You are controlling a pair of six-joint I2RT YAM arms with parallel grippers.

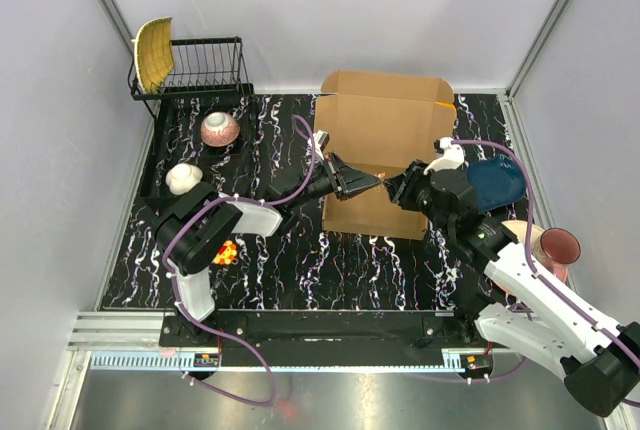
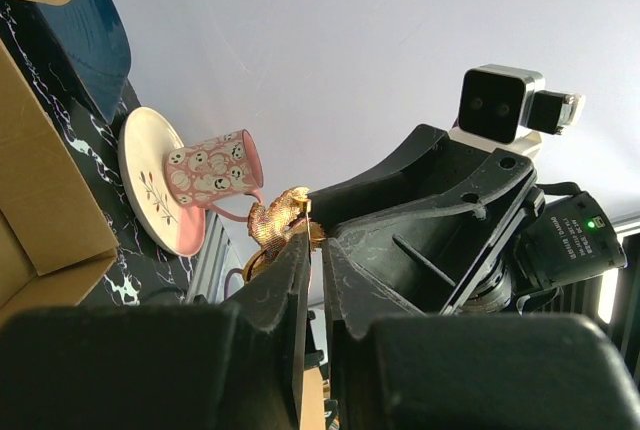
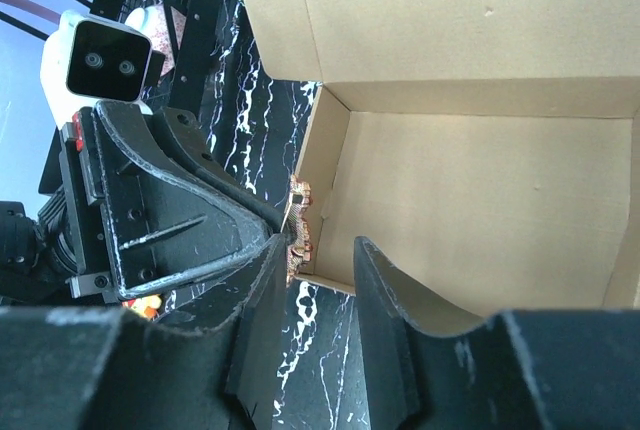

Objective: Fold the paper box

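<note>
- Top view: surface (image 1: 300,260), black with white marbling.
- Box (image 1: 385,130): brown cardboard, open, at the middle of the surface toward the far side. Its lid panel extends to the far edge and its tray is on the near side.
- Left gripper (image 1: 368,185): reaches in from the left, tips over the tray.
- Right gripper (image 1: 393,188): reaches in from the right, tips just beside the left ones.
- Rack (image 1: 205,65): black wire, far left corner, with a yellow dish (image 1: 153,53) standing on edge at its left end.
- Pink bowl (image 1: 220,130) and white bowl (image 1: 183,178): left of the box, apart from it.
- Blue plate (image 1: 497,182): right of the box.
- Mug (image 1: 558,245) on a saucer (image 1: 520,233): near right.
- Left wrist view: left gripper fingers almost pressed together, pinching a small golden-brown piece (image 2: 278,220) at the tips. What it is cannot be told.
- Box at the frame's left edge, and the right gripper's black body straight ahead.
- Right wrist view: right gripper fingers spread, nothing clamped between them, above the tray.
- Left gripper tips and the piece are above the tray.
</note>
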